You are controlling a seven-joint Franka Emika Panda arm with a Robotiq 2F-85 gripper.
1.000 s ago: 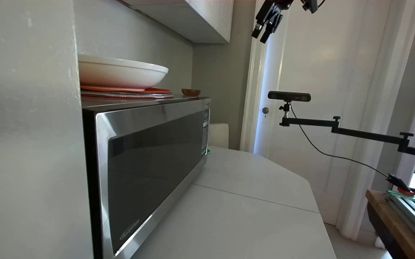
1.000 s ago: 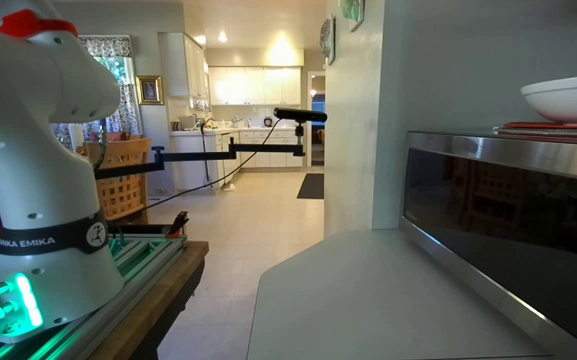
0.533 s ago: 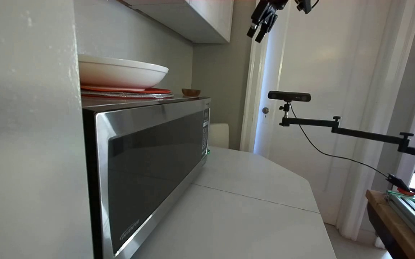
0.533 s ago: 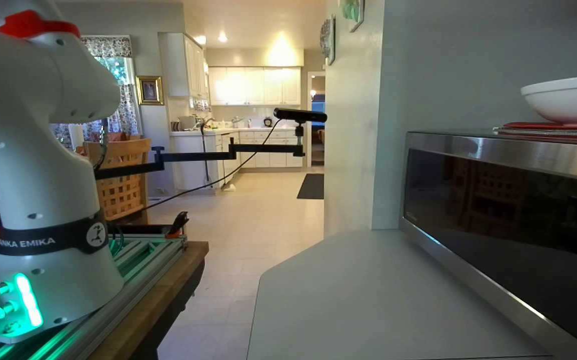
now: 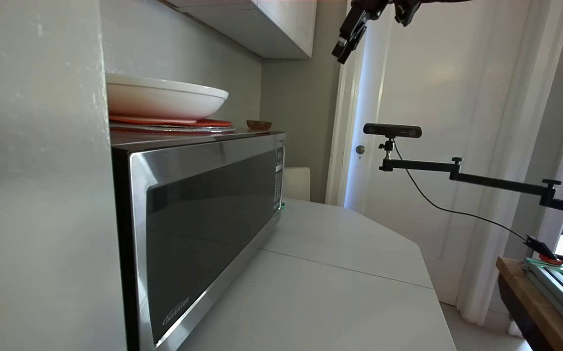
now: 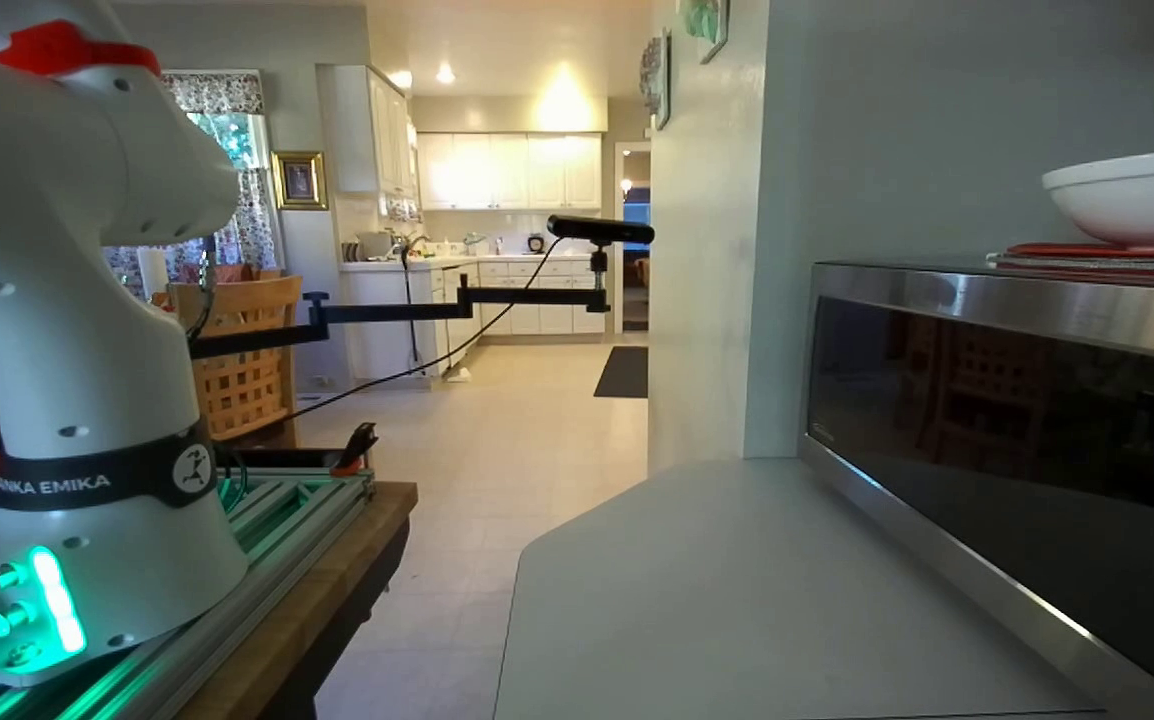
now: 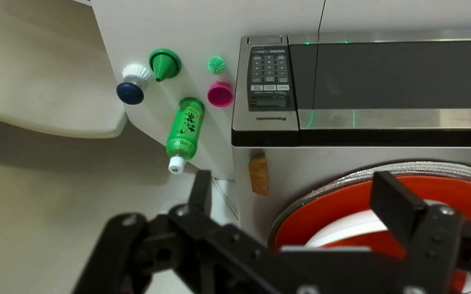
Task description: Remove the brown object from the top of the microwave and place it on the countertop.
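The brown object (image 5: 259, 125) lies on top of the microwave (image 5: 208, 209), near its control-panel end, in an exterior view. In the wrist view the brown object (image 7: 259, 175) is a small oblong piece behind the front edge of the microwave (image 7: 403, 75). In an exterior view the microwave (image 6: 997, 430) shows, but the brown object is out of view. The countertop (image 5: 340, 282) spreads in front of the microwave. My gripper (image 5: 340, 57) is high above and off to the right of the microwave. In the wrist view the gripper (image 7: 294, 175) is wide open and empty.
A white bowl (image 5: 164, 100) on red plates (image 5: 215, 123) stands on the microwave beside the brown object. A green bottle (image 7: 185, 128), green cone (image 7: 165, 65), pink cup (image 7: 220, 94) and brush (image 7: 130, 93) stand beside the microwave. A cabinet (image 5: 284, 24) hangs above. A camera (image 5: 392, 130) juts over the counter's side.
My gripper has shifted a little to the left in an exterior view and turned, so its fingers now overlap there. The brown object and microwave have not moved.
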